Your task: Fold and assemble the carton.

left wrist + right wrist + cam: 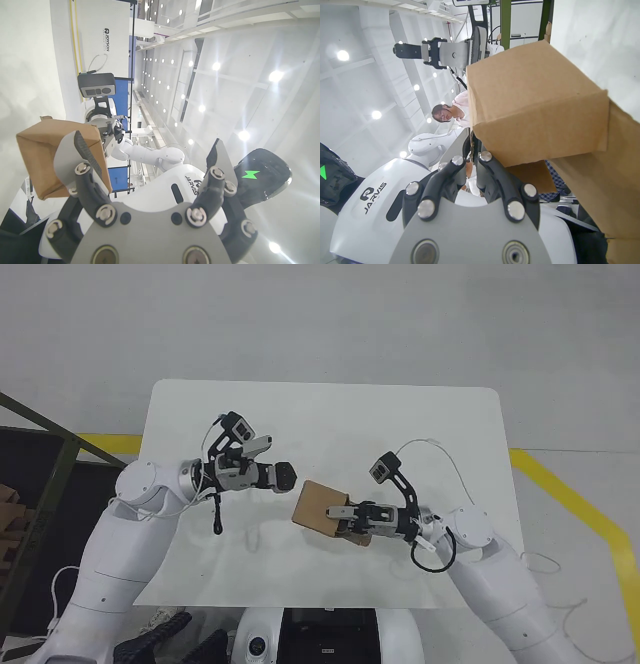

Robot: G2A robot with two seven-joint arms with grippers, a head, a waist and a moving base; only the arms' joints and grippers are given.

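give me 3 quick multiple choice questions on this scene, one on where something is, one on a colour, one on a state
1. Where is the carton?
A. gripped by the right hand over the white table
B. lying on the floor
C. inside a bin

2. What colour is the carton?
A. white
B. blue
C. brown

3. How is the left hand?
A. shut on the carton
B. open and empty
C. shut on a cable

Answers:
1 A: the right wrist view shows the fingers pinched on a cardboard flap, and the top view puts the carton over the table.
2 C: it is plain brown cardboard in every view.
3 B: the left wrist view shows its fingers spread wide with nothing between them, and the carton lies beyond them.
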